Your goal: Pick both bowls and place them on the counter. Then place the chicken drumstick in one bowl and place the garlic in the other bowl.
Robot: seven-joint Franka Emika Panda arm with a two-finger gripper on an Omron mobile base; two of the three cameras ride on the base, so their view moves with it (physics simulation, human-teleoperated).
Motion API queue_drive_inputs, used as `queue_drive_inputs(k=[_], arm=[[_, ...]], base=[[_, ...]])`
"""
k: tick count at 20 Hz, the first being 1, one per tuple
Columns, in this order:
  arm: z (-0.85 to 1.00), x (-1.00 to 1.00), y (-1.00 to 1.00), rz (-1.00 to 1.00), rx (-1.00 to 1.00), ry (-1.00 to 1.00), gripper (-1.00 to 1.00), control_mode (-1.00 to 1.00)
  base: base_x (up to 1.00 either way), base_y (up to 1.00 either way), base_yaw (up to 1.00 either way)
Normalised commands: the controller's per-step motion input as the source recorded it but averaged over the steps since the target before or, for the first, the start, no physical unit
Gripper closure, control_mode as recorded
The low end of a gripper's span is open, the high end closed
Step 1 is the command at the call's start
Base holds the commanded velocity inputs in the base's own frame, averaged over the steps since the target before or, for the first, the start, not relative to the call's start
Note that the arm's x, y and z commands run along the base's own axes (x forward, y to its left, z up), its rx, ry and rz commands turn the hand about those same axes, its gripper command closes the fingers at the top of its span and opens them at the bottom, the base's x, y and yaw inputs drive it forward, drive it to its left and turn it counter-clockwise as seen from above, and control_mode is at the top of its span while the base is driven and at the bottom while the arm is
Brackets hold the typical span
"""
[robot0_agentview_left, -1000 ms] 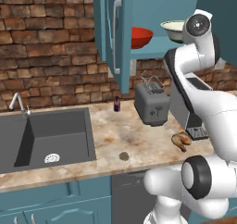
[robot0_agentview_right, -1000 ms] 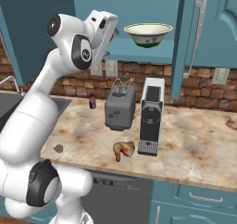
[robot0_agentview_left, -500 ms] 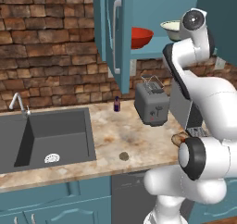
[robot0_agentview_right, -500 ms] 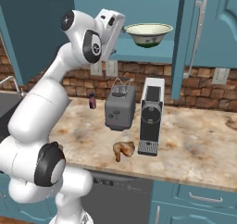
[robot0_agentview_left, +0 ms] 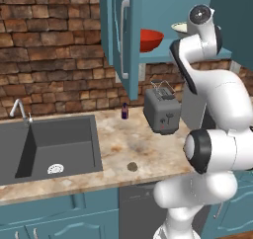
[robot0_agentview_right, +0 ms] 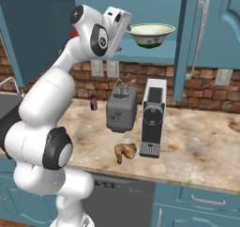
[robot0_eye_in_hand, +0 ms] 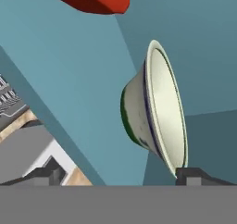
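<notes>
Compared with one second ago, the arm has drawn in and risen: the elbow sits closer to the base and the gripper (robot0_eye_in_hand: pixel 119 176) has closed up on the open cabinet shelf (robot0_agentview_right: pixel 140 57), next to the cream-green bowl (robot0_agentview_right: pixel 151 34). The counter (robot0_agentview_right: pixel 201 146) is beige marbled stone over teal fronts, carrying a grey sink (robot0_agentview_left: pixel 47 146) at the left, a toaster (robot0_agentview_right: pixel 121 109) and a coffee machine (robot0_agentview_right: pixel 152 118). Both bowls stand on the shelf, unmoved: the glossy red bowl (robot0_agentview_left: pixel 150 39) to the left, the cream-green bowl to its right, pale inside, with a dark rim line and a green band near the foot. In the hand view one fingertip (robot0_eye_in_hand: pixel 196 176) lies at that bowl's rim, the other (robot0_eye_in_hand: pixel 44 176) well to its outer side; the fingers stand apart, gripping nothing. The golden-brown chicken drumstick (robot0_agentview_right: pixel 124 151) lies on the counter in front of the toaster, just beside the coffee machine. The small greyish garlic (robot0_agentview_left: pixel 132 166) lies near the counter's front edge, right of the sink
</notes>
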Motion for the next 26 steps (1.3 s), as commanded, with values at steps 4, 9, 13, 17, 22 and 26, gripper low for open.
queue_drive_inputs(k=[4,9,13,17,22,26], arm=[[0.00,0.33,-0.19,0.00,0.00,0.03,-1.00,-1.00],[0.00,0.34,-0.18,0.00,0.00,0.02,-1.00,-1.00],[0.00,0.36,-0.12,0.00,0.00,0.05,-1.00,-1.00],[-0.01,0.39,-0.07,0.00,0.00,0.06,-1.00,-1.00],[0.00,0.29,-0.03,0.00,0.00,0.07,-1.00,-1.00],[-0.01,0.23,-0.07,0.00,0.00,0.06,-1.00,-1.00]], base=[[0.00,0.00,0.00],[0.00,0.00,0.00],[0.00,0.00,0.00],[0.00,0.00,0.00],[0.00,0.00,0.00],[0.00,0.00,0.00]])
